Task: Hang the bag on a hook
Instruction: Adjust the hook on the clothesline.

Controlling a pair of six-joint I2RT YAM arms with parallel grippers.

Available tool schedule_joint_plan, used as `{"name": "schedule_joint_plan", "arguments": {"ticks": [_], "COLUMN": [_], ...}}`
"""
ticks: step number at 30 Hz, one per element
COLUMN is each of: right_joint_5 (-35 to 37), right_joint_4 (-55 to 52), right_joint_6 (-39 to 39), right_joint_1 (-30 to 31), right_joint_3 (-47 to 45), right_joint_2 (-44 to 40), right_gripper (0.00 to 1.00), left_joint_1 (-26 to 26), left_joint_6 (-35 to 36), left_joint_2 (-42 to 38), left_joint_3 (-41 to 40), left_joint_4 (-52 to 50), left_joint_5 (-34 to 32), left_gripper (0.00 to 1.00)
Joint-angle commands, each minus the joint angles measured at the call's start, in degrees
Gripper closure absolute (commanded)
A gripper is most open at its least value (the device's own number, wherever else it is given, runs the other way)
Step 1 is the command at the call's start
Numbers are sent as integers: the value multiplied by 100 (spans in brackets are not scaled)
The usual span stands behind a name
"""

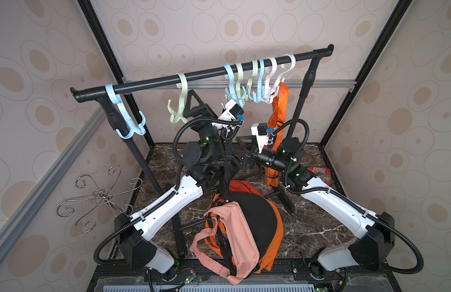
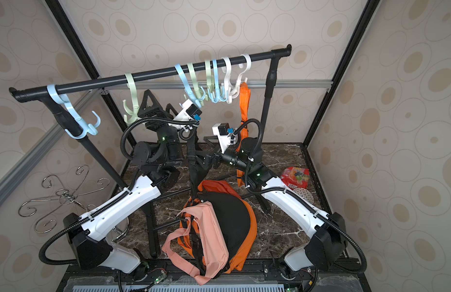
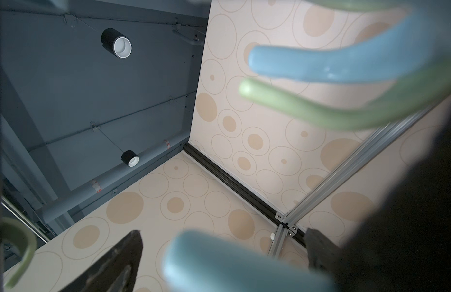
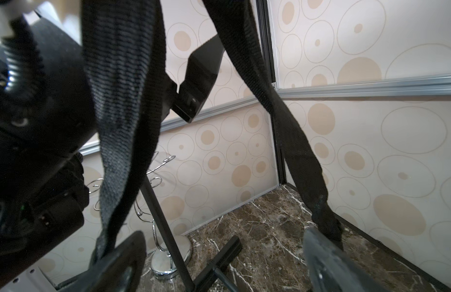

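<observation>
Right wrist view shows me the right gripper (image 4: 224, 235) with its two fingers far apart, so it is let go and squeezes nothing. A black strap (image 4: 123, 101) hangs as a loop just in front of it, and each side of the loop runs down close to one finger.

Left wrist view shows me the left gripper (image 3: 223, 231) spread wide too. A blurry blue prong sits between its fingers, and a blue hook (image 3: 320, 65) and a green hook (image 3: 320, 108) are very near.

In both top views I see the bag (image 1: 254, 217), black and orange, lying on the marble floor (image 1: 307, 227) between my two arms. A pink bag (image 1: 234, 235) lies on top of it. The strap goes straight up from the bag toward the hooks on the black rail (image 1: 156, 82). I cannot tell what holds up its top end.
</observation>
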Motion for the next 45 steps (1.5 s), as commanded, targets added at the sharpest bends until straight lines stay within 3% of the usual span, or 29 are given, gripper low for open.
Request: {"name": "schedule_joint_plan", "arguments": {"ticks": [1, 7, 16, 21, 29, 35, 45], "right_joint_5": [-129, -141, -147, -147, -105, 35, 202], "right_joint_4": [275, 294, 320, 355, 235, -6, -264], "right_joint_6": [133, 170, 214, 239, 258, 120, -74], "right_joint_1": [-20, -19, -20, -18, -15, -17, -14], "right_joint_3": [-60, -91, -126, -135, -161, -187, -237], "right_joint_2": [-113, -96, -70, -49, -84, -170, -376], "right_gripper": [2, 2, 2, 2, 2, 2, 2], "left_joint_1": [-172, -253, -358, -421, -719, -1154, -1680], "left_joint_6": [-12, -109, -2058, -2620, -2642, -2935, -3251], "left_joint_2": [184, 93, -115, -211, -630, -996, -1794], "left_joint_3": [36, 358, 1590, 1832, 1072, 939, -364], "left_joint_4": [-598, -970, -3810, -4553, -4372, -4459, -4211], "left_joint_5": [-347, -257, 77, 236, 360, 489, -217], "left_gripper": [0, 0, 0, 0, 0, 0, 0]}}
